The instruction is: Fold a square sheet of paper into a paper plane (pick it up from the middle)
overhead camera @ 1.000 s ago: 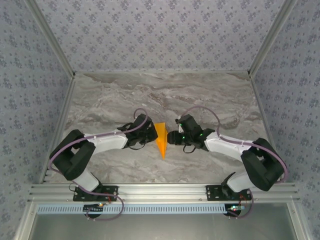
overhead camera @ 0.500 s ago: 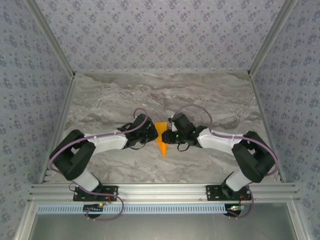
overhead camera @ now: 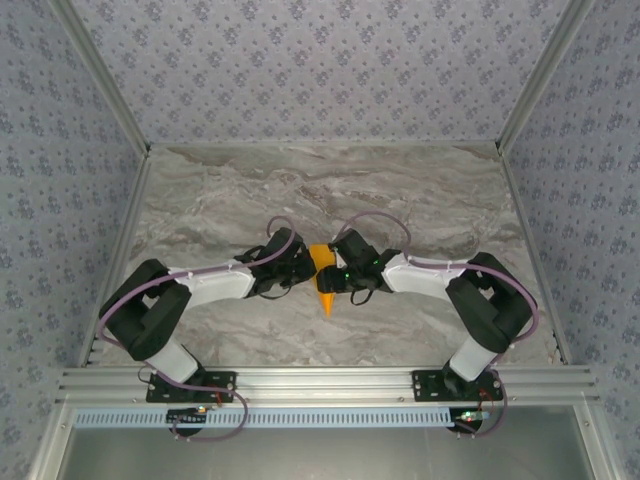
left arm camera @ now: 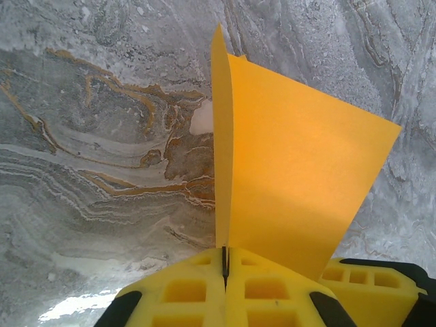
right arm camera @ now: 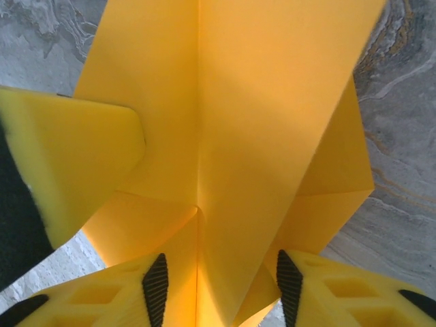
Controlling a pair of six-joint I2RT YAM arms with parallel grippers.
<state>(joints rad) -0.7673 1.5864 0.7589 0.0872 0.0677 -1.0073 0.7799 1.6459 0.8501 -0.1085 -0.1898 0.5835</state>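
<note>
The square sheet of paper (overhead camera: 324, 290) is bright orange and folded into a narrow pointed shape, held up on edge between the two arms with its tip toward the near edge. My left gripper (overhead camera: 305, 270) is shut on it; in the left wrist view the yellow fingertips (left arm camera: 204, 276) pinch the paper's (left arm camera: 293, 170) lower edge at the left gripper (left arm camera: 225, 255). My right gripper (overhead camera: 331, 277) is open, its jaws standing apart on either side of the paper's (right arm camera: 259, 122) centre crease, at the right gripper (right arm camera: 218, 286). A left finger (right arm camera: 68, 157) presses on the paper's far side.
The marble tabletop (overhead camera: 330, 190) stretches behind the arms, with patterned walls on three sides. An aluminium rail (overhead camera: 320, 382) runs along the near edge. Both arms meet at the table's middle.
The right arm has swung left up to the paper, and its jaws now stand around the fold. The left arm and the paper have stayed put.
</note>
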